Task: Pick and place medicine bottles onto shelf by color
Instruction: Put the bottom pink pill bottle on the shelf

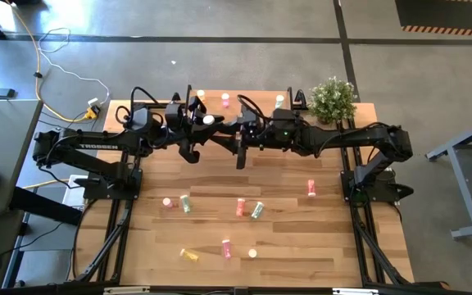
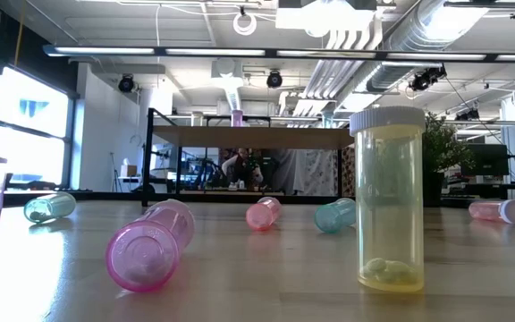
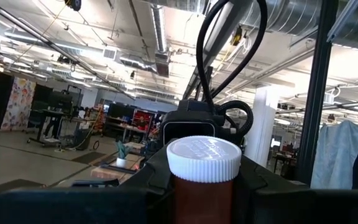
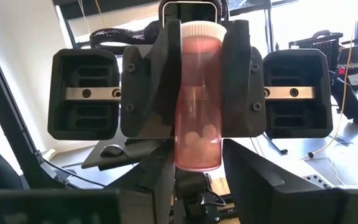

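Shelf (image 1: 244, 102): I see it at the table's far edge, a few bottles on top, both arms meeting just in front of it.
Plant (image 1: 333, 99): at the shelf's right end.
Left gripper (image 4: 188, 93): clenched on a red bottle (image 4: 197, 99), held up before the shelf.
Right gripper (image 1: 220, 127): facing that bottle; I cannot tell its fingers.
Loose bottles (image 1: 256, 210): scattered on the table, well in front of the shelf.

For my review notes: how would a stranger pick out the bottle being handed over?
Look above the middle of the table, where the two arms meet in front of the shelf. The left gripper clamps a pink bottle upright. Every other bottle sits on a surface; this one is in the air.
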You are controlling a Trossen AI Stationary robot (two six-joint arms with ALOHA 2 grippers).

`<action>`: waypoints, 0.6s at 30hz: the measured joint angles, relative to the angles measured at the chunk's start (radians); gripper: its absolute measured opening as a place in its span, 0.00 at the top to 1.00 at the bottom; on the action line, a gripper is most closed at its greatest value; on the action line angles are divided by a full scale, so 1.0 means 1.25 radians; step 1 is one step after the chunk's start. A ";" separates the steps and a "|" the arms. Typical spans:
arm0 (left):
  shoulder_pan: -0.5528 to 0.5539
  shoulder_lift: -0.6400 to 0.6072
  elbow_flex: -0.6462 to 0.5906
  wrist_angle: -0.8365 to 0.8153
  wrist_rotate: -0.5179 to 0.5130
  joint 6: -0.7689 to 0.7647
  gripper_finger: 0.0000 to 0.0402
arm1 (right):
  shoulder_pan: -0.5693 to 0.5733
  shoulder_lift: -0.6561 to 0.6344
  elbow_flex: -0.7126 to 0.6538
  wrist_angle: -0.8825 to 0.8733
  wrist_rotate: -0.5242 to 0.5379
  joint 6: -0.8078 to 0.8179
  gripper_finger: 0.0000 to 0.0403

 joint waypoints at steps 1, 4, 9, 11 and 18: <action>0.000 0.000 0.000 -0.001 0.000 0.000 0.82 | 0.000 0.000 0.000 -0.001 0.000 0.000 0.70; 0.000 0.000 0.000 -0.001 0.000 0.000 0.82 | 0.000 0.000 0.000 -0.001 -0.001 0.000 0.72; 0.000 0.000 0.000 -0.002 0.000 0.000 0.81 | 0.000 0.000 0.000 -0.002 -0.002 0.000 0.77; 0.000 -0.001 0.000 -0.005 0.000 0.000 0.80 | 0.000 0.000 0.000 -0.002 -0.002 0.000 0.79; 0.000 -0.001 0.000 -0.005 0.000 0.000 0.79 | 0.000 0.000 0.000 -0.003 -0.003 0.000 0.78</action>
